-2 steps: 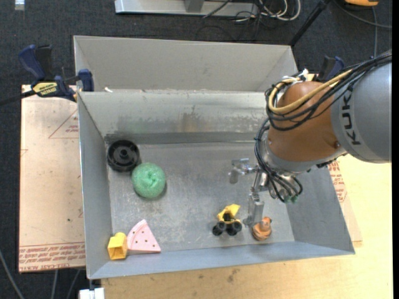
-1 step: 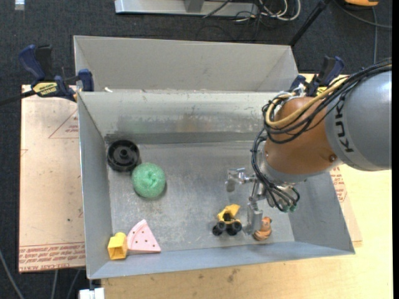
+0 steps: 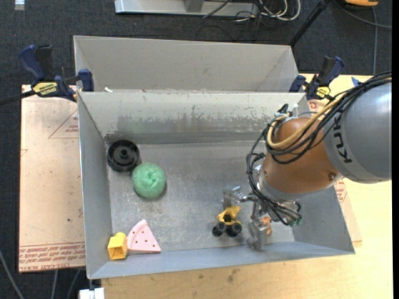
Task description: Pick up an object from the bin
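Camera view: arm [image 3: 368, 136] comes in from the right, orange wrist cover [image 3: 296, 157] w/ cables looped over it, hand [image 3: 245, 218] down low in the bin's [image 3: 187, 120] front-right corner. I read the hand as open: two grey fingers [image 3: 256, 237] stand apart, one toward the bin's middle and one near the front wall, nothing gripped btwn them as far as I can see.

Close by is a small yellow-and-black toy [image 3: 227, 222], looks like a little vehicle w/ dark wheels. It sits on the bin floor just left of the hand, at the edge of the gap btwn the fingers. Can't tell if either finger touches it. It isn't lifted.

A small orange thing is right by the hand too. Rest of the stuff is well apart from the hand, on the left side:
- green ball [image 3: 149, 180], fuzzy-looking, left of centre.
- black disc [image 3: 122, 154], round w/ a hollow middle, just behind and left of the ball, near the back-left corner.
- pink wedge [image 3: 143, 238], front left, flat on the floor.
- yellow block [image 3: 117, 246], touching or just beside the wedge's left edge, in the front-left corner.

Middle of the floor btwn ball and toy is bare metal.
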Controlling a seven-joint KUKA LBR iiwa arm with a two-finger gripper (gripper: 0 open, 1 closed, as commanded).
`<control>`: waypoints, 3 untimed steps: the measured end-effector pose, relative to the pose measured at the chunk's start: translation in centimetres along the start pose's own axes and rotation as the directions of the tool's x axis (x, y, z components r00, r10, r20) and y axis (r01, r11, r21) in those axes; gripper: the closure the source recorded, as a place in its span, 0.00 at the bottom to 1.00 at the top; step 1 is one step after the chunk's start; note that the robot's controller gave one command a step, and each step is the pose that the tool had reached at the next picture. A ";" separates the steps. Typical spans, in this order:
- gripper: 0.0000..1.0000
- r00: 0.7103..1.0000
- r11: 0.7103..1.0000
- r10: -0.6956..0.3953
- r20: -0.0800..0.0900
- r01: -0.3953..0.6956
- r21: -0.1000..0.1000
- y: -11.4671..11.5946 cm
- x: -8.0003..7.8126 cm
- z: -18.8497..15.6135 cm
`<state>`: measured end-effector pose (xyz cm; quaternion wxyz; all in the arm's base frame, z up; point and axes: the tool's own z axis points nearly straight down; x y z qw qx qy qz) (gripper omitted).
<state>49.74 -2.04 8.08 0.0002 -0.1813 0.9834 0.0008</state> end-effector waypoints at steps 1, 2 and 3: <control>1.00 0.991 0.991 0.135 0.005 -0.135 0.001 4.1 0.2 1.0; 1.00 0.991 0.991 0.136 0.005 -0.136 0.001 4.1 0.2 1.0; 1.00 0.989 0.989 0.148 -0.001 -0.148 0.000 1.4 -0.4 -20.2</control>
